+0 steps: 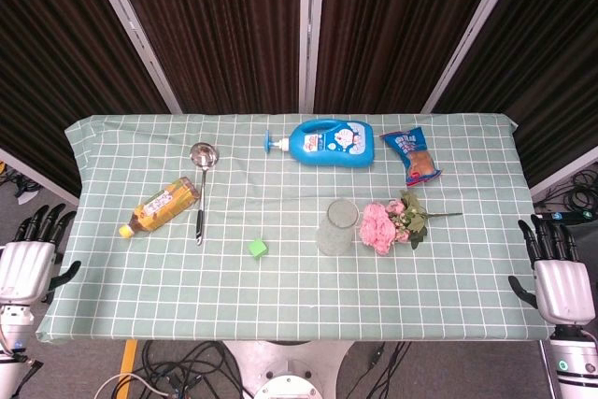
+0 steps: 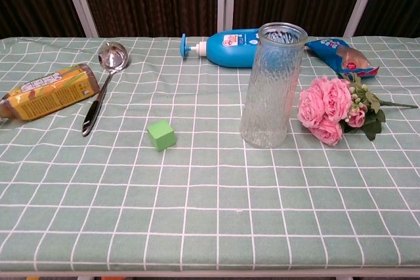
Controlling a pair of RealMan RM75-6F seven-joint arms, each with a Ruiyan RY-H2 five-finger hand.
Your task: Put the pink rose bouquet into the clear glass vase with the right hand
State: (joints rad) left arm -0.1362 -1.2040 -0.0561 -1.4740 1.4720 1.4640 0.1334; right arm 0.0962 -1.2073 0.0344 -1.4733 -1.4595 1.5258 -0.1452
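Observation:
The pink rose bouquet [image 1: 388,223] [image 2: 331,111] lies flat on the checked cloth, blooms toward the vase, stem pointing right. The clear glass vase [image 1: 337,227] [image 2: 272,84] stands upright just left of it, nothing inside. My right hand [image 1: 561,273] hangs beyond the table's right edge, fingers apart and holding nothing, well to the right of the bouquet. At the left edge my left hand [image 1: 28,259] is likewise spread and empty. Neither hand shows in the chest view.
On the green checked table [image 1: 448,296] lie a small green cube [image 1: 258,249] [image 2: 161,135], a metal ladle [image 1: 201,184] [image 2: 105,83], a yellow tea bottle [image 1: 163,206] [image 2: 49,90], a blue pump bottle [image 1: 327,142] [image 2: 226,47] and a blue snack bag [image 1: 413,155] [image 2: 341,56].

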